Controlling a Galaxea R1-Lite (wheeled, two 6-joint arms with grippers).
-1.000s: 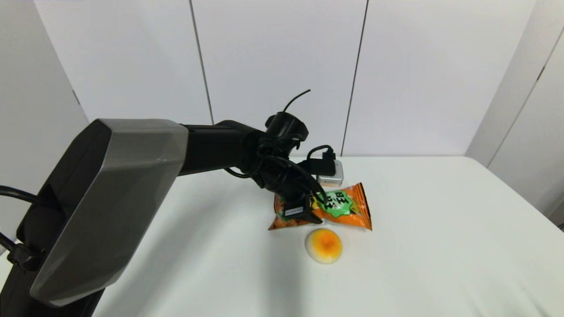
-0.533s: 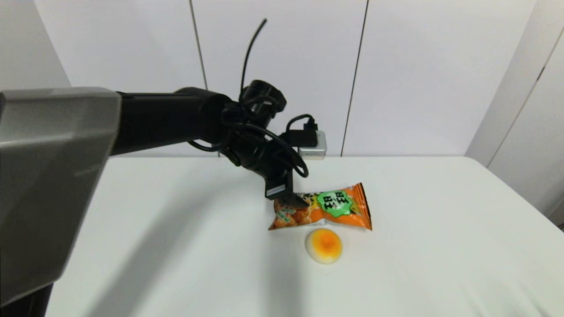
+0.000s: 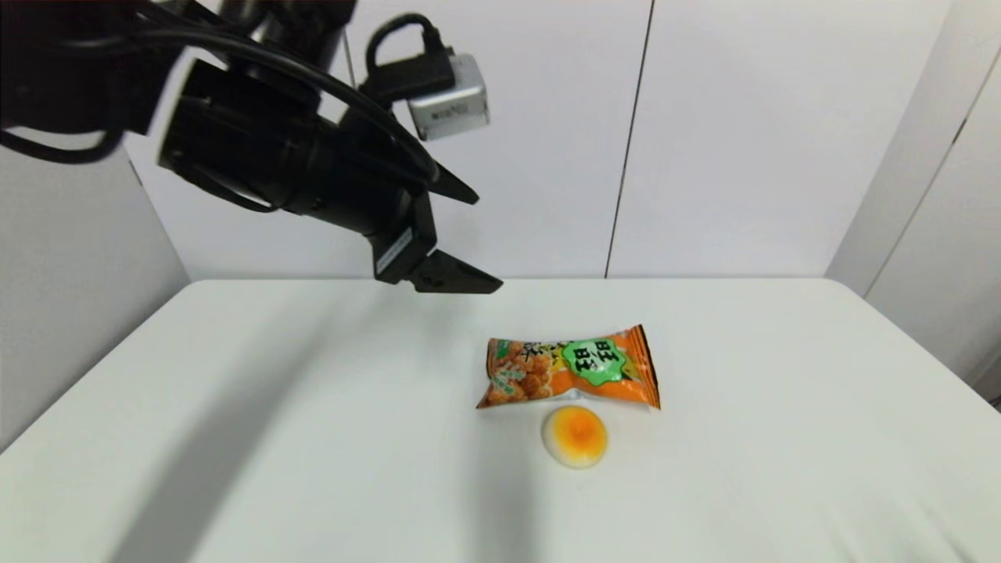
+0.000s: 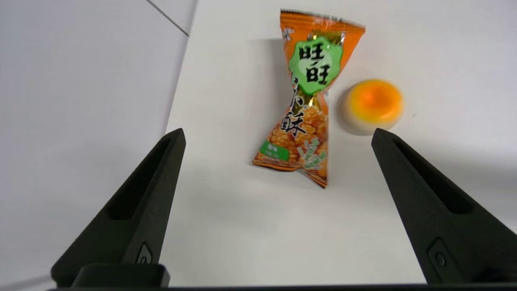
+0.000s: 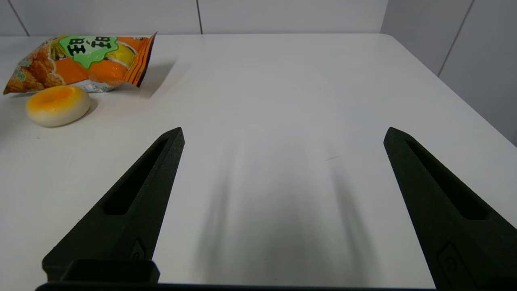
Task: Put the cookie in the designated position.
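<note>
Left gripper [image 3: 478, 238] now raised; cookie [image 3: 569, 368] flat, lengthwise left-right.

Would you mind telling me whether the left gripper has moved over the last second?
Yes. The left gripper has risen up and to the left, away from the cookie, which lies where it was.

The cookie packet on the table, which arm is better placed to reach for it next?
Probably the left. The left hand hangs open in the air well away from the cookie, with the packet centred in its wrist view. The right hand, also open, sits low with the cookie far off to one side.
</note>
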